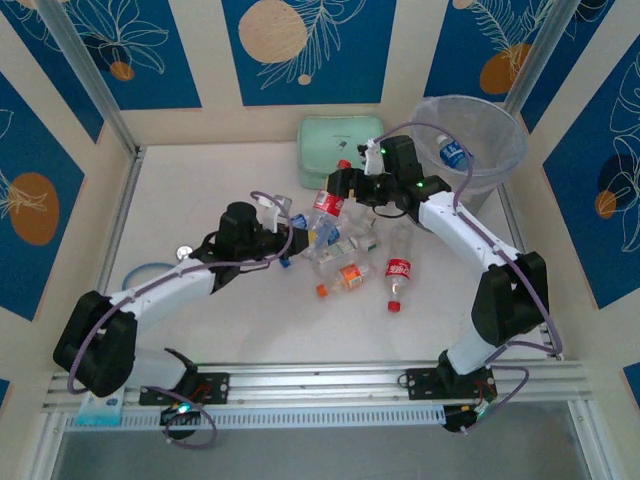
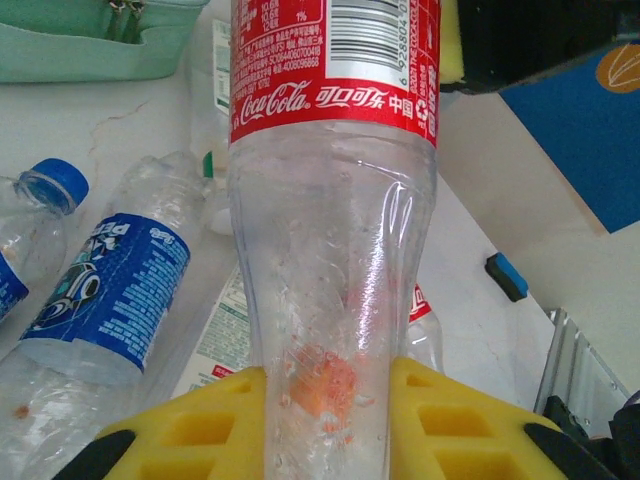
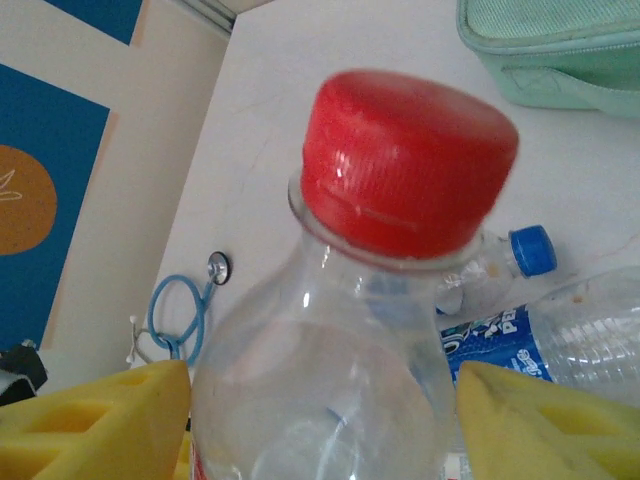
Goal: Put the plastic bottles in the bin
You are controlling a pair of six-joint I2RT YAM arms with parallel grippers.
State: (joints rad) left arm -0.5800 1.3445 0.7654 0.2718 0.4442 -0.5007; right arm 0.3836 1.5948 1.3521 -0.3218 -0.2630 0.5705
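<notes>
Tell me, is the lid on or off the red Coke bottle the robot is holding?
On. A red cap sits over the neck of the Coke bottle, covering its mouth completely.

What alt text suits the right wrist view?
A clear red-capped bottle sits close up between two yellow fingers. Behind it, on a white table, lie a blue-labelled bottle, a mint-green case and a blue loop.

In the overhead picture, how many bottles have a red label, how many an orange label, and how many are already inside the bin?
Red-label bottles: 2, the held bottle and the lying bottle
Orange-label bottles: 1
Bottles inside the bin: 1, the blue-label bottle
Total: 4
</notes>
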